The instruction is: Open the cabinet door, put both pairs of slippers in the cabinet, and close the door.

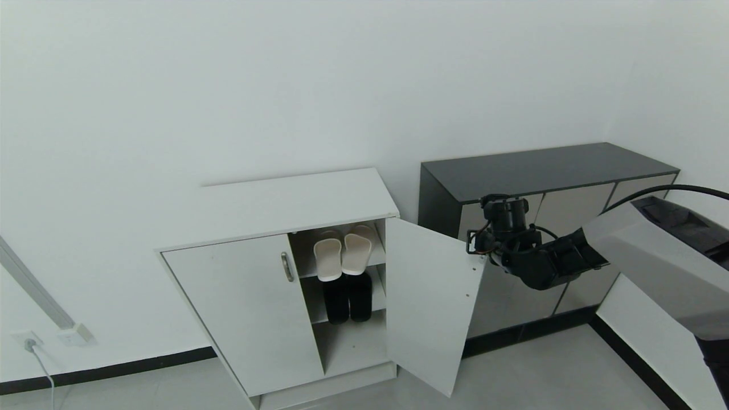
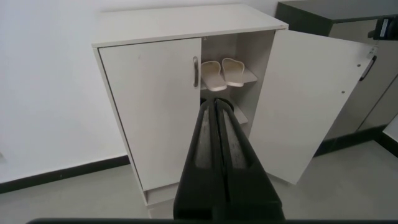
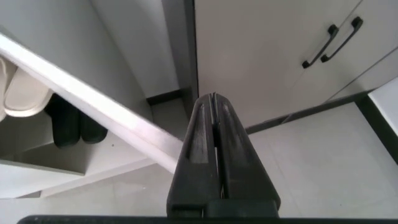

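The white cabinet (image 1: 296, 199) has its right door (image 1: 430, 302) swung open and its left door (image 1: 245, 307) closed. Inside, a white pair of slippers (image 1: 342, 256) lies on the upper shelf with a black pair (image 1: 347, 299) on the shelf below. My right gripper (image 1: 475, 247) is shut with nothing in it, at the open door's upper outer corner on its outside face. In the right wrist view this gripper (image 3: 213, 99) hangs just over the door's top edge (image 3: 93, 102); contact cannot be told. My left gripper (image 2: 216, 102) is shut and empty, in front of the opening, well short of the white slippers (image 2: 224, 73).
A grey cabinet with a dark top (image 1: 541, 165) stands against the wall right of the white one, close behind the open door; its black handles (image 3: 329, 43) are near my right gripper. A wall socket with a cable (image 1: 28, 341) is at the far left. Bare floor lies in front.
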You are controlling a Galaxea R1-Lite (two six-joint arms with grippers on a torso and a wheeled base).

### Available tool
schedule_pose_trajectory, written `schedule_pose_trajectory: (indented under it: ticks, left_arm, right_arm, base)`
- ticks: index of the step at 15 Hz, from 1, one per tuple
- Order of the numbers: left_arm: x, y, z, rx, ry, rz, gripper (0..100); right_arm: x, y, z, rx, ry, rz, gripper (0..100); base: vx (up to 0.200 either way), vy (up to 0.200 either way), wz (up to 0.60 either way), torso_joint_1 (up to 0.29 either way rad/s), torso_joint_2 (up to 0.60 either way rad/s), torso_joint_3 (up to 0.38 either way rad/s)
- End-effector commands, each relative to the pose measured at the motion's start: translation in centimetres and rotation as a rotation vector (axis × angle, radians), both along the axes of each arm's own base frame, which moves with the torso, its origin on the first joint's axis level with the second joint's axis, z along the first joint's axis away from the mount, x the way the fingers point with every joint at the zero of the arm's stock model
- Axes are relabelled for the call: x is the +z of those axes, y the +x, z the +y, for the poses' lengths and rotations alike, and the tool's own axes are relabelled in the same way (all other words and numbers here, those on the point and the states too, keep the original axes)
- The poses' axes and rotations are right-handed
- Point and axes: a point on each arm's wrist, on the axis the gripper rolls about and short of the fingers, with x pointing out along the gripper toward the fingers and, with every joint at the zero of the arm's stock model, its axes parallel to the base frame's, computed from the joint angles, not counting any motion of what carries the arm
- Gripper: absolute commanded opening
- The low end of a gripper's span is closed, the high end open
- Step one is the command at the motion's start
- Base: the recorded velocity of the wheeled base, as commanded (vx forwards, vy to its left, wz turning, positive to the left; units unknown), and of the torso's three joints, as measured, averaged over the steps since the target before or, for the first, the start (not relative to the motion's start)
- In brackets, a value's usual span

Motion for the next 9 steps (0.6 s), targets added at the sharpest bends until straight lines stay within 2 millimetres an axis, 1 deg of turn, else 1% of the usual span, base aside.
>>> schedule_pose_trajectory:
  ticks: [1, 9]
  left_arm:
    - [0.00, 0.01, 0.00, -0.001, 0.000, 0.001, 0]
    - [0.00, 0.01, 0.00, 0.000, -0.002, 0.001, 0]
  right_arm:
    - [-0.26, 0.05, 0.00, -0.001, -0.002, 0.005, 0]
    - [-0.64, 0.03, 0.07, 0.001, -0.006, 0.015, 0]
  base:
    - [0.000, 0.000, 0.00, 0.000, 0.00, 0.000]
    - [0.000, 0.000, 0.00, 0.000, 0.00, 0.000]
